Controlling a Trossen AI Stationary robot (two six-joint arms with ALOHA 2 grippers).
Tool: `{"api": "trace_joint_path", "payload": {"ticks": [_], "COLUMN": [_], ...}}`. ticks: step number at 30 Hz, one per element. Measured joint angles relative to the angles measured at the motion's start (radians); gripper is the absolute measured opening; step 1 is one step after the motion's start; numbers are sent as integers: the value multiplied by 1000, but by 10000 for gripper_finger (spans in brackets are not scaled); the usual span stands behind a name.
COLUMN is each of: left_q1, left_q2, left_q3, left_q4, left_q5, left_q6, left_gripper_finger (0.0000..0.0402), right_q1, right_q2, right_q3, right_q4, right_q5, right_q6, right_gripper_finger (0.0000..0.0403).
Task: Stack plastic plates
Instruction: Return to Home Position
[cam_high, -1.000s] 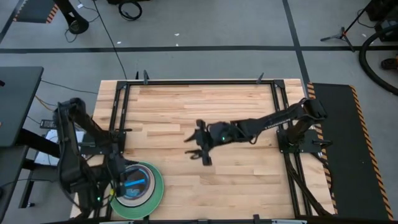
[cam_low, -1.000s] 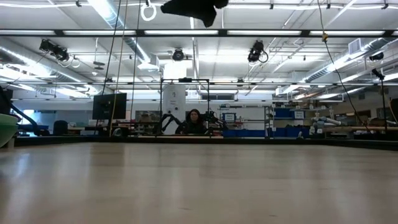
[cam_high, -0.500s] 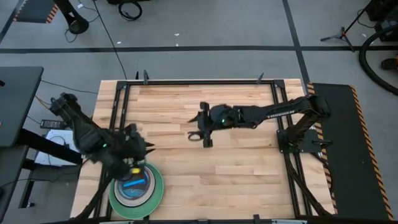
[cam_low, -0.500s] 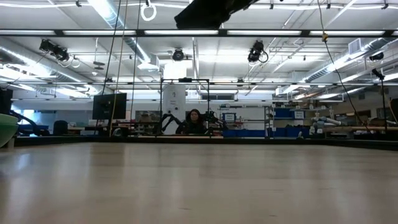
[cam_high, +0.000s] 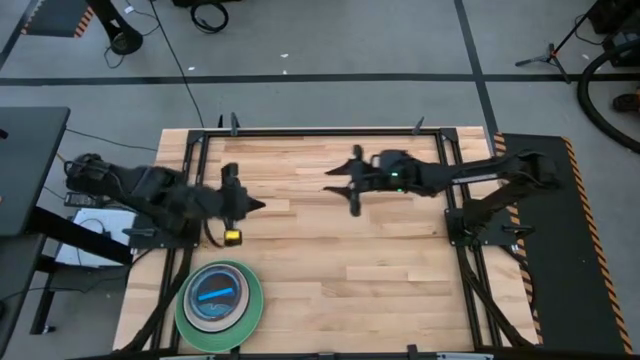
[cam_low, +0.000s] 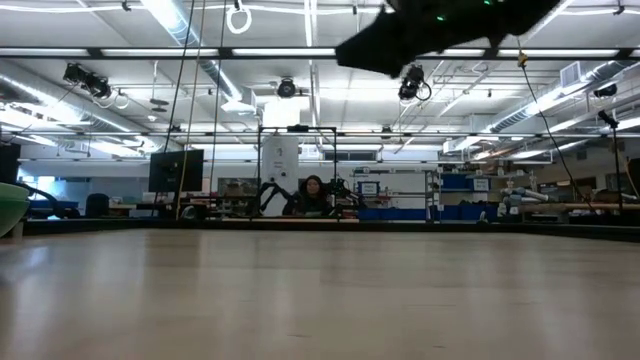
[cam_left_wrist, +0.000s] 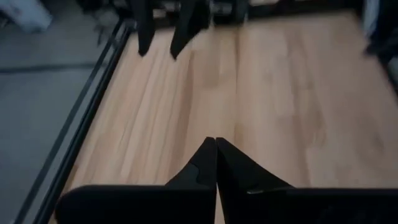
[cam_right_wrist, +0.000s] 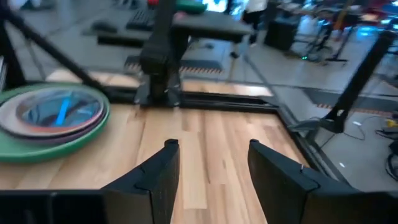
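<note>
The plastic plates sit in one stack (cam_high: 220, 297) near the table's near-left corner. A large green plate is at the bottom, darker and paler plates lie on it, and a translucent cyan one is on top. The right wrist view shows the stack (cam_right_wrist: 53, 121) too, and its green rim (cam_low: 8, 205) appears in the low view. My left gripper (cam_high: 257, 206) is shut (cam_left_wrist: 216, 146) and hangs above bare wood, on the far side of the stack. My right gripper (cam_high: 340, 185) is open (cam_right_wrist: 208, 152), raised over the table's middle and touching nothing.
Black frame rails (cam_high: 190, 190) run along the table's left and right sides, with the arm bases on them. Bare wood (cam_high: 340, 280) spreads across the middle and the right of the table. A person (cam_low: 313, 195) sits far off in the room behind.
My left gripper has risen from the plate stack and swung toward the far edge and the table's middle, leaving the stack where it was. My right gripper has drawn back toward the far edge and the right.
</note>
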Motion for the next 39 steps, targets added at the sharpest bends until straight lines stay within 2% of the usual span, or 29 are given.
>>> {"api": "trace_joint_path", "payload": {"ticks": [6, 12, 19, 24, 30, 34, 39], "left_q1": [197, 386, 560, 620, 594, 538, 476], "left_q2": [-135, -210, -256, -328, -474, -574, -666], "left_q3": [-210, -384, -508, -586, -677, -730, -799], "left_q4": [336, 613, 800, 806, 809, 810, 807], "left_q5": [213, 384, 532, 532, 445, 379, 348], "left_q6": [175, 262, 282, 217, 172, 156, 151], "left_gripper_finger": [9, 10, 10, 11, 6, 4, 4], "right_q1": [-26, -45, -113, -163, -151, -124, -87], "right_q2": [-202, -380, -519, -582, -602, -602, -603], "right_q3": [-204, -294, -298, -298, -298, -298, -315], "right_q4": [56, 9, -175, -293, -328, -314, -244], "right_q5": [141, 141, 140, 114, 26, 17, 17], "right_q6": [85, 135, 117, 132, 89, 73, 43], "right_gripper_finger": [185, 184, 167, 114, 15, 15, 6]}}
